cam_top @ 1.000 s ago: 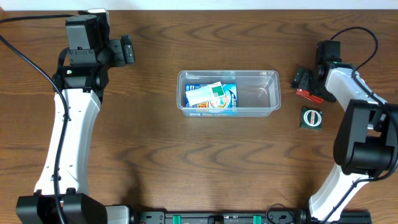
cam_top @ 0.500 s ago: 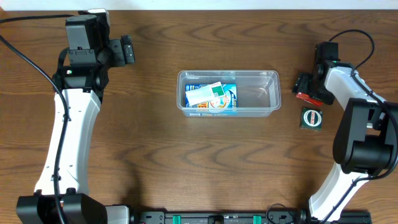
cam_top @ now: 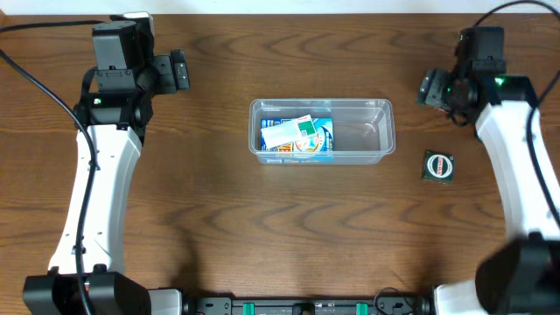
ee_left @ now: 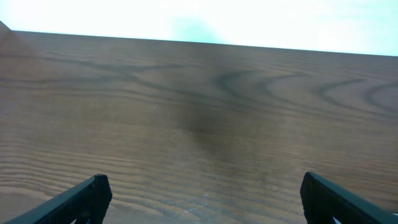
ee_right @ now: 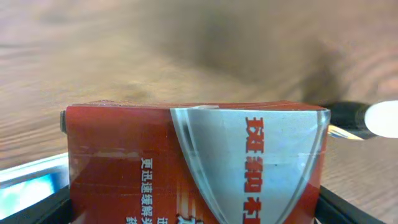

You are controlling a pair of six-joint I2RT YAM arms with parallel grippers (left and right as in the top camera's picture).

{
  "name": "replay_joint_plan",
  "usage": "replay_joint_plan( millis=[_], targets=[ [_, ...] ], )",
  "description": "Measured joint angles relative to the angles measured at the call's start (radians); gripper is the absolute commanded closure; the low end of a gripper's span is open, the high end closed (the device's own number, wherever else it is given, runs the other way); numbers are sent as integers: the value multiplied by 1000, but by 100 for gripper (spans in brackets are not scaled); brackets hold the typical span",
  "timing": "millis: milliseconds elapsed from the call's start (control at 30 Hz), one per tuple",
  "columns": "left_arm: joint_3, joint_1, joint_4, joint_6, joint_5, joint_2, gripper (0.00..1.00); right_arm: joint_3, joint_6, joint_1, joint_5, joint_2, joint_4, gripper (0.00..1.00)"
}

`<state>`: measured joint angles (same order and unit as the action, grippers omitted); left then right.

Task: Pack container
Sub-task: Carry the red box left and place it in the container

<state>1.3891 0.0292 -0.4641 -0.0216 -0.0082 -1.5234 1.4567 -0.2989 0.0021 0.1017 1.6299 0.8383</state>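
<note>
The clear plastic container (cam_top: 376,131) stands at the middle of the table with a blue carton (cam_top: 302,137) lying in its left half. My right gripper (cam_top: 430,89) is to the container's upper right, raised off the table. It is shut on a red box with a white panel and Chinese print (ee_right: 124,162), which fills the lower part of the right wrist view. My left gripper (cam_top: 179,70) is open and empty at the far left; its two fingertips (ee_left: 205,199) show over bare wood.
A small dark square packet with a round green mark (cam_top: 439,166) lies on the table to the right of the container. The table's far edge runs close behind both grippers.
My right gripper has risen and moved toward the far edge with the red box, which lay on the table right of the container. The left arm has not moved.
</note>
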Motion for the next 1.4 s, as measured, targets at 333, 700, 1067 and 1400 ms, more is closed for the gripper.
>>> replay_joint_plan(
  millis=[333, 700, 1067, 1400],
  targets=[
    [0, 0, 0, 0, 0, 0, 2, 4, -66, 279, -31, -68, 55, 18],
    [0, 0, 0, 0, 0, 0, 2, 3, -136, 420, 28, 100, 85, 16],
    [0, 0, 0, 0, 0, 0, 2, 3, -155, 421, 74, 247, 84, 15],
    [0, 0, 0, 0, 0, 0, 2, 3, -158, 417, 146, 267, 80, 13]
  ],
)
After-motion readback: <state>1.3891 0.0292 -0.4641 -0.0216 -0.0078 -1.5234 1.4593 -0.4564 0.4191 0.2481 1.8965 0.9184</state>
